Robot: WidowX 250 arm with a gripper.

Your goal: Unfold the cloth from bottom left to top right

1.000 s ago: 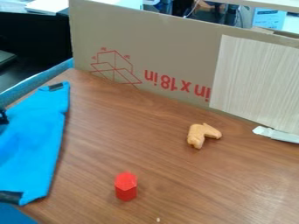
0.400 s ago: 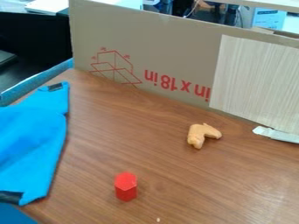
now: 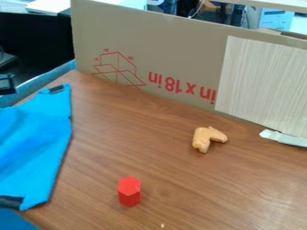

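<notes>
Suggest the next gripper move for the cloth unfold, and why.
Probably shift the gripper toward the lower left of the cloth, near its dark patch: it hangs at the view's left edge, level with the cloth's upper end, while the unfold starts bottom left. Can't tell whether a layer is folded there.

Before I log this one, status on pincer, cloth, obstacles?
Pincer at view's left edge. Blue cloth also left, fold state unclear. Red block right of cloth, not touching.

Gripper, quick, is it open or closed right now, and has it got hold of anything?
Gripper: at the camera view's left edge, near the blue cloth; open, closed or holding something cannot be told.
</notes>
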